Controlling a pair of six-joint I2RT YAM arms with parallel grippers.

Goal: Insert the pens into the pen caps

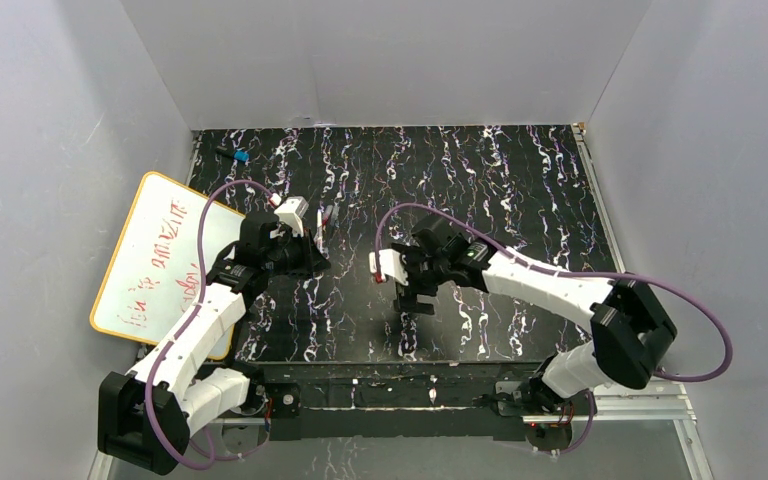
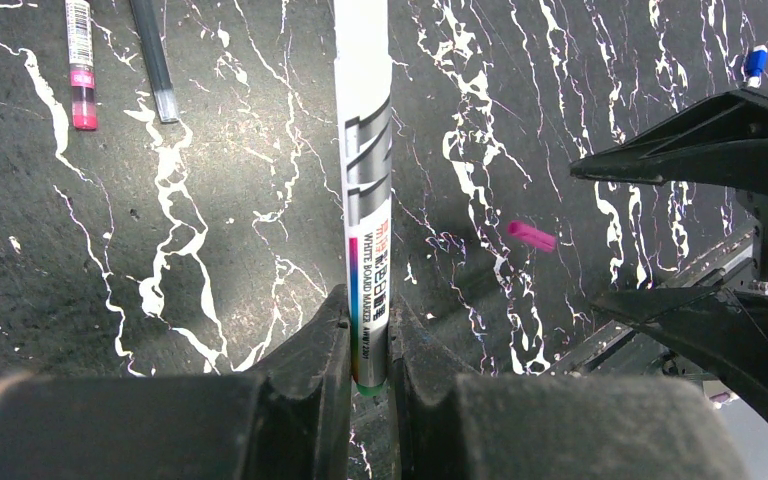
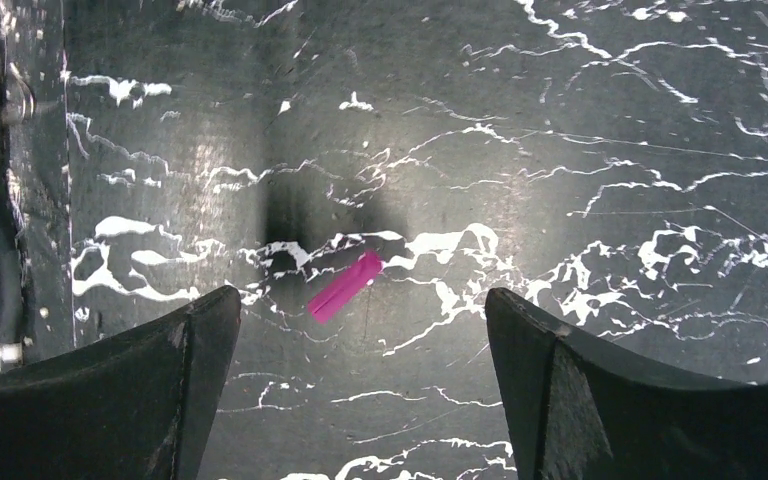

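Toward the middle of the surface [image 3: 610, 120], somewhat nearer its near edge, the magenta cap [image 3: 345, 285] is lying flat and slanted, with nothing touching it. The right gripper [image 3: 360, 300] is hanging directly above it with its jaws spread wide, one finger standing off to each side of the cap (a stance that suits a straight drop and pinch). By my reading it is lining up to pick the cap.

The left gripper [image 2: 370, 330] is clamping the white board marker [image 2: 365, 150] by its greenish end, the barrel standing crosswise to the fingers and clear of the surface. Gripping the tail is leaving the writing end free, presumably so a cap can be pushed onto it. That end is running out of the wrist view, so I cannot tell whether it is bare.

A pen with a magenta end [image 2: 82, 70] and a dark pen [image 2: 152, 60] are lying side by side, well apart from the cap, waiting their turn.
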